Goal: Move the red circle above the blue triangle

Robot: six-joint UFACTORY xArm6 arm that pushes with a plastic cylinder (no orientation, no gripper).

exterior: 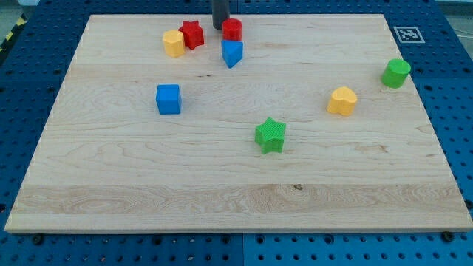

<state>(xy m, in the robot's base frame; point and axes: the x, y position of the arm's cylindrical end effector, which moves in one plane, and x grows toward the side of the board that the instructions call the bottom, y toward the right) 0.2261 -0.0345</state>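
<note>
No jaws are carried here, just my tip (219,28), set down touching the red circle (233,29) on its left, near the view's top; the circle is seen directly above the blue triangle (231,53), nearly touching; it is judged light, rigid, easily slid by side pushes; the rod's upper length is cut off
</note>
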